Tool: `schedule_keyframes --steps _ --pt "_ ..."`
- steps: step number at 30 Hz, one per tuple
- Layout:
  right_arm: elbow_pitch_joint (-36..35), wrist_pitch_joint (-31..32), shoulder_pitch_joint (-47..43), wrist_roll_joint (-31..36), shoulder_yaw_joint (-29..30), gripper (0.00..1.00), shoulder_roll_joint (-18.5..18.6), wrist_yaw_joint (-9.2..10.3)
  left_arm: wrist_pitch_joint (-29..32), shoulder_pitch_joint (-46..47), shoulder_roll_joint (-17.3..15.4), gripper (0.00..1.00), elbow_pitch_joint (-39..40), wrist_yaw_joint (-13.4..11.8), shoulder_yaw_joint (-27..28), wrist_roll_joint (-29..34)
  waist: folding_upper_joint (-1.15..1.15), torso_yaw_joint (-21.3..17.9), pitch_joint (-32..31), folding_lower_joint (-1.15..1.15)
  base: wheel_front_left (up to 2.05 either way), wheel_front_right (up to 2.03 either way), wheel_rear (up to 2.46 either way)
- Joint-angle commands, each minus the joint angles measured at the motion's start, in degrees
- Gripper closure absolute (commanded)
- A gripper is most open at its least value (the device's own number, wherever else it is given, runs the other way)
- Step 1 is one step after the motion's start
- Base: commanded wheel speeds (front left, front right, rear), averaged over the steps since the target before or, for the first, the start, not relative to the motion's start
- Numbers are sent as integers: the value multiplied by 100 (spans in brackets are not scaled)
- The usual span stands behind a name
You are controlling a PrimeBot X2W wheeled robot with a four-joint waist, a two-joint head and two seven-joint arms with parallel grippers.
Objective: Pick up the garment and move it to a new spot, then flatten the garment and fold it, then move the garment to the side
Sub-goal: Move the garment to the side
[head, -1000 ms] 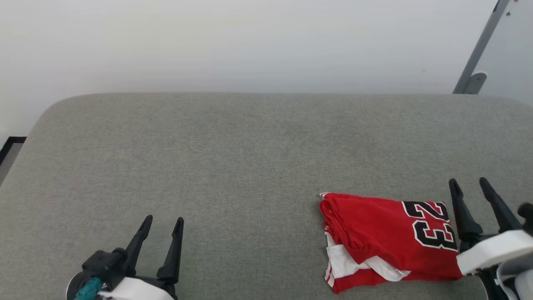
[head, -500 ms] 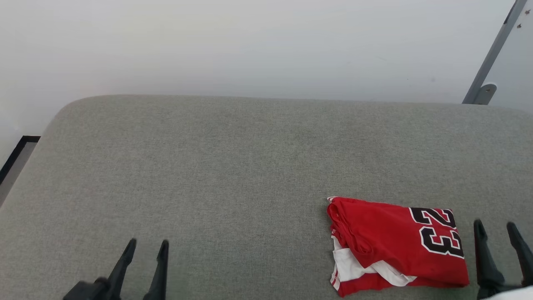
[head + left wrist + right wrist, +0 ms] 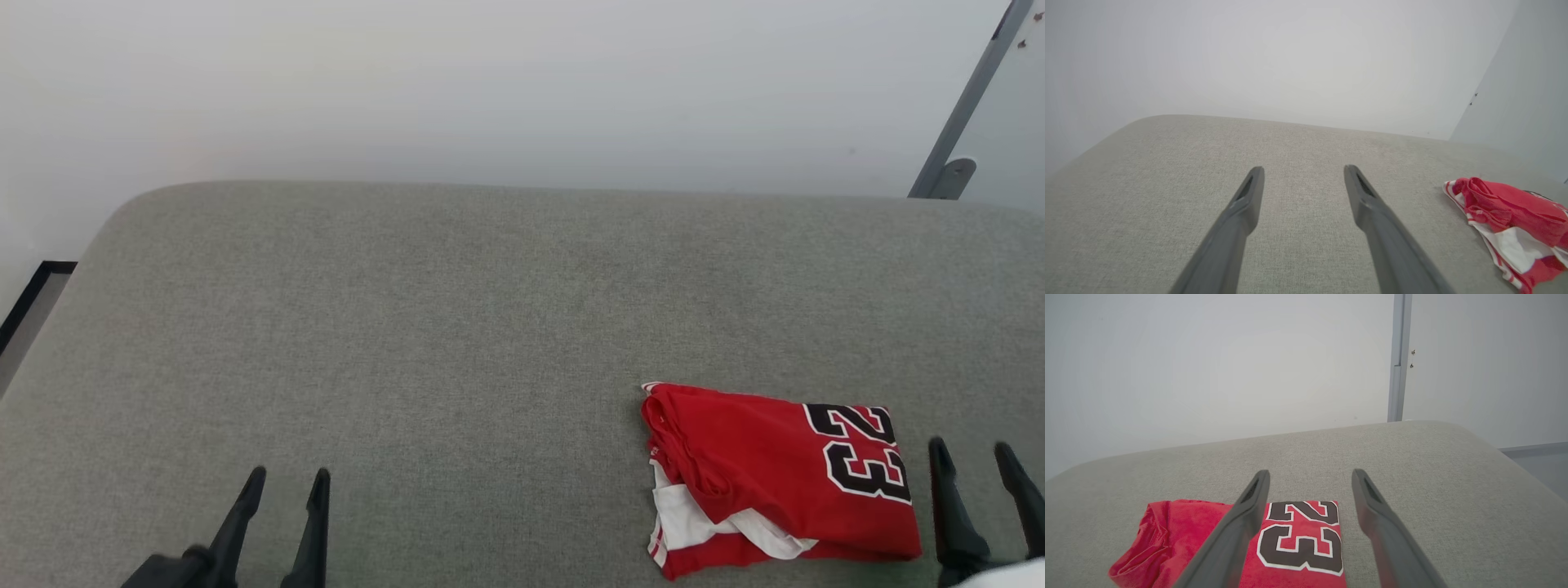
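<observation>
Garment: the small red jersey shirt with white sleeves and black, white-outlined "23" [image 3: 775, 474] lies folded into a compact, roughly rectangular bundle.
Place: it rests on the grey fabric-covered counter with rounded corners [image 3: 490, 327], toward the robot's right and close to the near edge, with nothing holding it.
Fold quality: the number panel lies smooth on top. The end away from the number is bunched, and a white sleeve with striped trim sticks out from under it.
Left gripper [image 3: 290, 475]: its fingers [image 3: 1241, 212] stand wide apart with nothing between them, above bare counter and well apart from the shirt.
Right gripper [image 3: 971, 445]: its fingers are spread wide and hold nothing. It sits just beside the number end of the shirt; it does not touch the cloth.
Done, by my reading: the pick-up, the flattening and the fold look finished, and the bundle already sits off to one side.
Left to do: probably little or nothing, perhaps tucking in the loose sleeve.
Backdrop: a plain pale wall [image 3: 490, 82] rises behind the counter.
</observation>
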State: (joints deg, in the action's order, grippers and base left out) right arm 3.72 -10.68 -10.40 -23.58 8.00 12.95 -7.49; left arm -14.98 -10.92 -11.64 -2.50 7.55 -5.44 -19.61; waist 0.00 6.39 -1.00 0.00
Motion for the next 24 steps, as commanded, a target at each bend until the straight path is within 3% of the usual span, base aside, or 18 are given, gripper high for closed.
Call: schedule_keyframes --steps 1,8,16,20,24 --pt "-1 76 124 24 1 0 12 0 -29 99 -12 0 2 -15 -8 14 0 6 18 0 0 0 0" --pt "118 1561 926 281 -288 0 728 0 -29 655 -51 0 -7 -15 -237 -29 0 32 537 0 0 0 0" --pt "204 4434 1460 -223 -601 0 1660 1 -29 1390 -90 0 -79 -15 -430 -57 0 116 1279 0 0 0 0" --pt "17 5294 1539 -551 -669 0 1786 1 -29 1609 -81 0 -89 -15 -482 -47 0 154 1557 0 0 0 0" --pt "7 5656 1568 -678 -732 0 1640 1 -29 1757 -68 0 -128 -15 -516 -25 0 187 1737 0 0 0 0"
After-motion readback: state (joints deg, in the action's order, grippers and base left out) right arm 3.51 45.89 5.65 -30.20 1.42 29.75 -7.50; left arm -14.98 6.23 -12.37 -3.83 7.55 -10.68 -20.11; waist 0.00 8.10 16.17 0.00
